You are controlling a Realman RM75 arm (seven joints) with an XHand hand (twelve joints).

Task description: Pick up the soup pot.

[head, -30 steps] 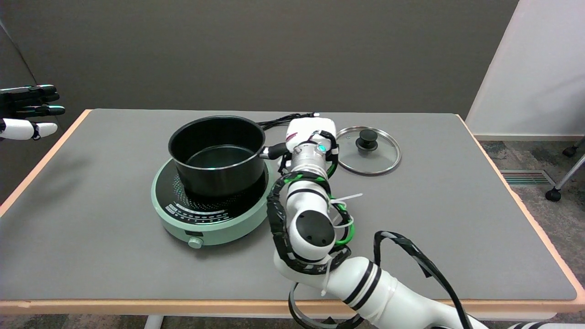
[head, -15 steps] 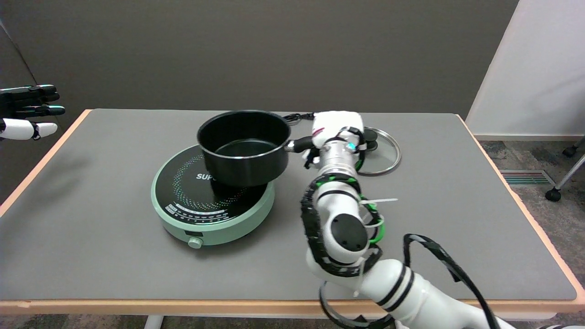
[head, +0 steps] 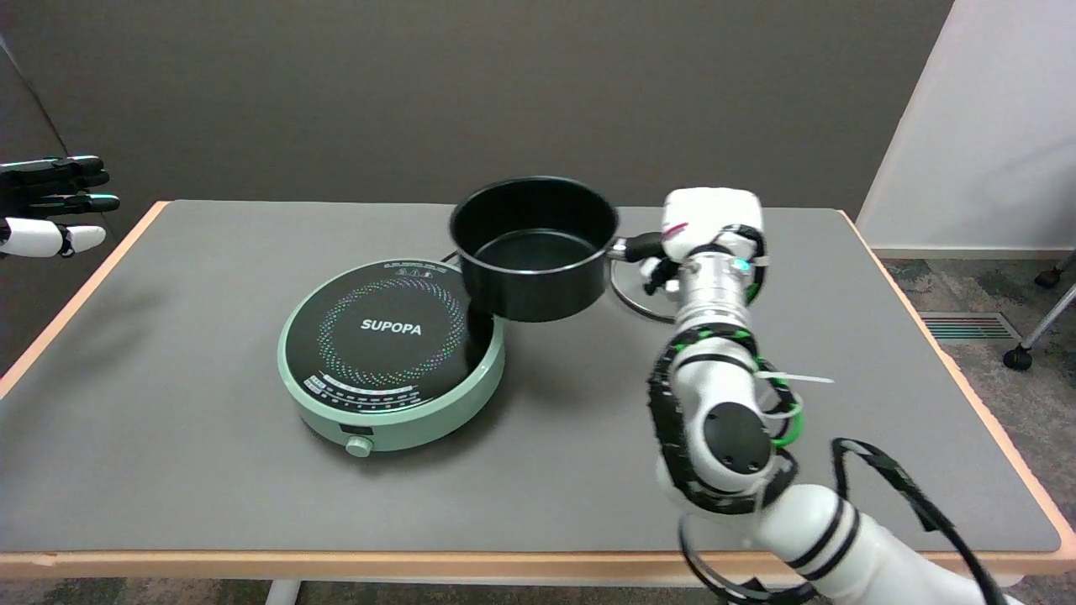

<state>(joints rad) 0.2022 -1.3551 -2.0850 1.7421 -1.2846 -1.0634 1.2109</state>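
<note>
Right hand (head: 702, 239) grips the soup pot (head: 535, 248) by its side handle. Pot has left the green cooktop (head: 391, 353) since a second ago; now airborne, right of it, above the worktop (head: 210, 470). Pickup looks effectively achieved.

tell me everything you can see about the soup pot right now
The soup pot is a black, round, straight-walled pan with a thin silvery rim and a dark stub handle pointing to the picture's right. It looks like coated metal, is empty and has no lid on. It sits roughly level in the air, off the green cooker, above the table beyond the cooker's right edge. The right hand grips its handle; nothing else seems to touch it.
</note>
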